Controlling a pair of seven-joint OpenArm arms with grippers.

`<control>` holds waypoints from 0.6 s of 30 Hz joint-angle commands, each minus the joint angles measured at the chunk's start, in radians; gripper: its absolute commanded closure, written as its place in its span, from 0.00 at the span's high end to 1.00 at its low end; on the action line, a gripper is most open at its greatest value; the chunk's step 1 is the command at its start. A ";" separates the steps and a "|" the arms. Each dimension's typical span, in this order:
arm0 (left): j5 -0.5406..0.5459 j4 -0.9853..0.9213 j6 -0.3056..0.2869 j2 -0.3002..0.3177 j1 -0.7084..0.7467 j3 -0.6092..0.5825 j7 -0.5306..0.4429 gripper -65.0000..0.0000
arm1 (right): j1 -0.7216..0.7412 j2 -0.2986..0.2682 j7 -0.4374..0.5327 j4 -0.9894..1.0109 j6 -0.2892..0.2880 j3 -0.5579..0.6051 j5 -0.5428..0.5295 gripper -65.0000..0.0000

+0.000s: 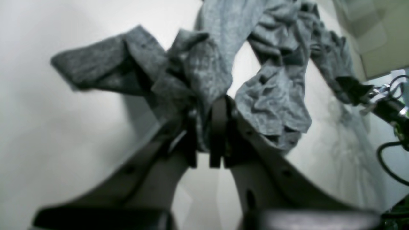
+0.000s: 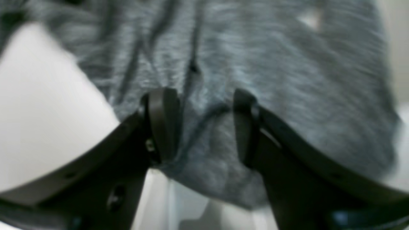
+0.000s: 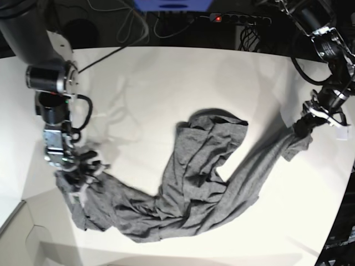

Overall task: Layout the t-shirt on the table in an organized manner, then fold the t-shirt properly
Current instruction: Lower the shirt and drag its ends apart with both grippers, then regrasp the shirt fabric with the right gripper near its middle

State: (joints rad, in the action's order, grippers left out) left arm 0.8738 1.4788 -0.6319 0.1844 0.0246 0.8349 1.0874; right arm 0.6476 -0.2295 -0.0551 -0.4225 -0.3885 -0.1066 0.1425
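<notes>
Clearly the t-shirt (image 3: 194, 188) sags on the table (image 3: 166, 88) as a long band, running from lower left to mid right of the base view. At its right end the left gripper (image 3: 304, 126) pinches cloth; at its left end the right gripper (image 3: 77, 172) stands parted over fabric.

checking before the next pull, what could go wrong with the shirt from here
The left tool is shut on a bunched end of the t-shirt, so further pulling may only stretch a twisted rope instead of flattening it.

The right tool stands open around cloth at the other end; that end may slip free and stay crumpled.

That end lies close to the table edge in the base view and could slide off.
</notes>
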 commanded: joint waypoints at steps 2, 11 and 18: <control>0.023 0.030 -0.006 0.014 0.016 0.021 -0.025 0.00 | -0.001 -0.066 -0.016 -0.009 0.012 -0.006 0.006 0.42; 0.029 0.141 -0.006 -0.092 0.057 0.068 -0.023 0.00 | -0.121 -0.184 0.056 -0.091 0.009 -0.143 0.001 0.43; 0.029 0.135 -0.006 -0.132 0.036 0.037 -0.023 0.00 | -0.329 -0.020 -0.013 -0.678 -0.122 -0.279 0.001 0.43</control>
State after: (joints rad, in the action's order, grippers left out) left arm 0.8707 1.5925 -0.6315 0.0410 0.0807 0.8734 1.0885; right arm 0.2901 -0.2436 -0.1036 -1.0927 -0.4988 -0.3931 0.1581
